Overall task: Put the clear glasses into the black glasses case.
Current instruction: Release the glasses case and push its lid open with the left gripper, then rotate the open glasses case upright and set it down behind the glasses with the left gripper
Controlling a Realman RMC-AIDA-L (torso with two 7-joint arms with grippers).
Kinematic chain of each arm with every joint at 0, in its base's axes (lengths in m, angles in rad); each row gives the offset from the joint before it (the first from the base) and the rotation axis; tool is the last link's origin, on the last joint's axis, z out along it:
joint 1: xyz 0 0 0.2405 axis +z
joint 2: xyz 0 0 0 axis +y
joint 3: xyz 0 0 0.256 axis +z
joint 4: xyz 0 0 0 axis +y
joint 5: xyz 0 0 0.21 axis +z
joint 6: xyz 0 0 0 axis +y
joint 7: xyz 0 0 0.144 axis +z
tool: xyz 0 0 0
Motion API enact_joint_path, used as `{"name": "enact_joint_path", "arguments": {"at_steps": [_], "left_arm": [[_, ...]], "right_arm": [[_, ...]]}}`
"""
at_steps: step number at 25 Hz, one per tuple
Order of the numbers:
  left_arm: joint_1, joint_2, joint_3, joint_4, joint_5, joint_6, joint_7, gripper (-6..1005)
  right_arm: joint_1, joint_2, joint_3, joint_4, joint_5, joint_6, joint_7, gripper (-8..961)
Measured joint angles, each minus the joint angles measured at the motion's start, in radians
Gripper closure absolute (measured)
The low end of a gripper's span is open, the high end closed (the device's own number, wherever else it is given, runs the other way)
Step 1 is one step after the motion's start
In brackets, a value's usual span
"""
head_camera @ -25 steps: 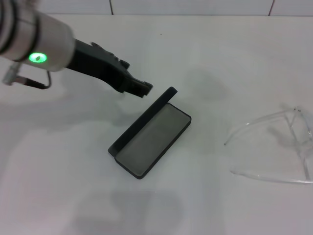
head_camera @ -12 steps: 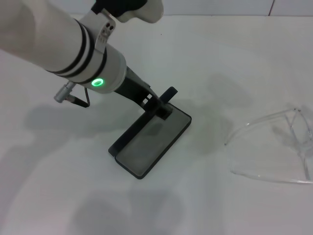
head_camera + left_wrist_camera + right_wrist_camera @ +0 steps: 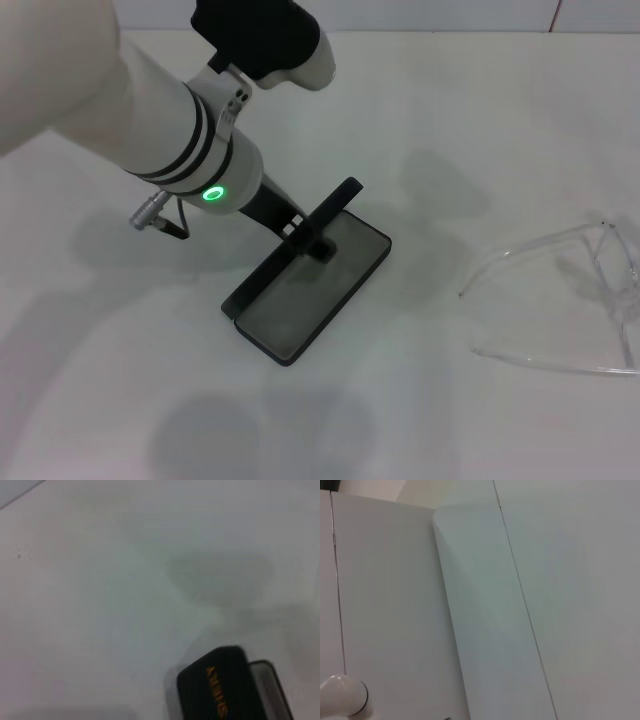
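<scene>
Watching the left gripper (image 3: 312, 240) down at the raised lid of the black glasses case (image 3: 318, 280), I worry most about a shove — the case is slim and light-looking, sitting loose on a smooth white table (image 3: 420, 420), so a push on the lid could skid or flip it rather than fold it back. The lid stands nearly on edge along the hinge, and whether the fingers are spread or closed at it I cannot tell. If it drops shut, the glasses have nowhere to go. Matte black shell, rounded corners, a flat grey lining facing up; orange lettering shows on the lid in the left wrist view. The clear glasses (image 3: 560, 300) lie well apart toward my right side — colourless, thin-armed, curved, faint against the white, likely slippery to pinch. My right arm is out of sight.
</scene>
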Motion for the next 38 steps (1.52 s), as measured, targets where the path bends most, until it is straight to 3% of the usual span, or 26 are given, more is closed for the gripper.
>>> {"name": "enact_joint_path", "arguments": {"at_steps": [4, 16, 23, 30, 38], "left_arm": [[-0.003, 0.002, 0.007, -0.014, 0.013, 0.005, -0.002, 243], [-0.007, 0.002, 0.049, 0.008, 0.049, 0.012, -0.001, 670], [0.031, 0.002, 0.087, 0.132, 0.063, 0.018, 0.059, 806], [0.132, 0.0, 0.224, 0.276, 0.125, -0.056, 0.263, 801], [0.152, -0.001, 0.356, 0.255, 0.163, -0.213, 0.364, 796]], "right_arm": [[-0.003, 0.0, 0.001, 0.001, 0.001, 0.0, -0.001, 144], [-0.007, 0.002, 0.034, 0.012, 0.001, -0.009, -0.002, 144], [-0.009, 0.003, 0.038, 0.012, 0.003, -0.01, -0.003, 144], [-0.017, 0.007, 0.076, 0.012, 0.005, -0.014, -0.013, 144], [-0.023, 0.013, 0.103, 0.014, 0.006, -0.023, -0.014, 144]]}}
